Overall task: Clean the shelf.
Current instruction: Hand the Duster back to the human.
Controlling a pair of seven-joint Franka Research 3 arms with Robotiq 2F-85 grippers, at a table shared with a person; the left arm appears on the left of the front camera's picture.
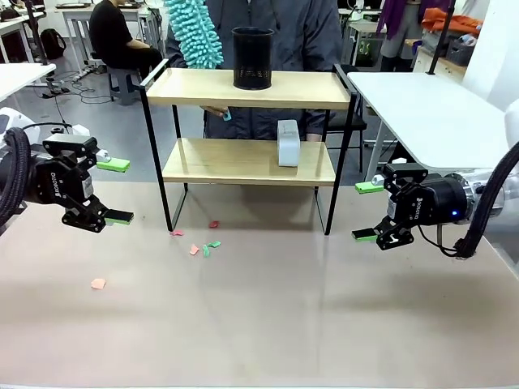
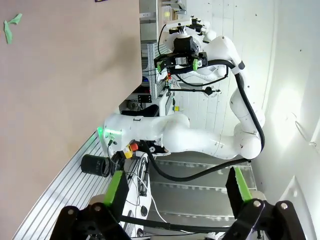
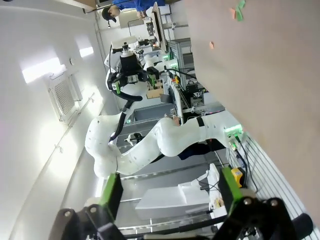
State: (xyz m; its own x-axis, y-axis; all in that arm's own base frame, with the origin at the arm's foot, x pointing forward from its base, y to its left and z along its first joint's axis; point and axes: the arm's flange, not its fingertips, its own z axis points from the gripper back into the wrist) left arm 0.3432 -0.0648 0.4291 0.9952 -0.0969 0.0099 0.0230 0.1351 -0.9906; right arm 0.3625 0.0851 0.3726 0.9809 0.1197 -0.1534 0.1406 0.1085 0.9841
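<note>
The shelf [image 1: 243, 87] stands at the back middle of the table, two light wooden boards on a black frame. A black mesh cup [image 1: 253, 58] sits on its top board and a pale box [image 1: 288, 143] on the lower board. Behind it a person holds a fluffy teal duster [image 1: 195, 32] above the top board's left end. My left gripper [image 1: 116, 191] hovers open to the left of the shelf, nothing between its green pads. My right gripper [image 1: 366, 211] hovers open to the right of it, also empty. Each wrist view shows its own gripper's [image 2: 177, 187] [image 3: 170, 189] jaws wide apart.
Small pink and green paper scraps [image 1: 203, 245] lie on the table in front of the shelf, one pink scrap [image 1: 97, 284] farther left. A white table [image 1: 430, 105] stands at the right behind my right arm. The near half of the table [image 1: 268, 332] is bare.
</note>
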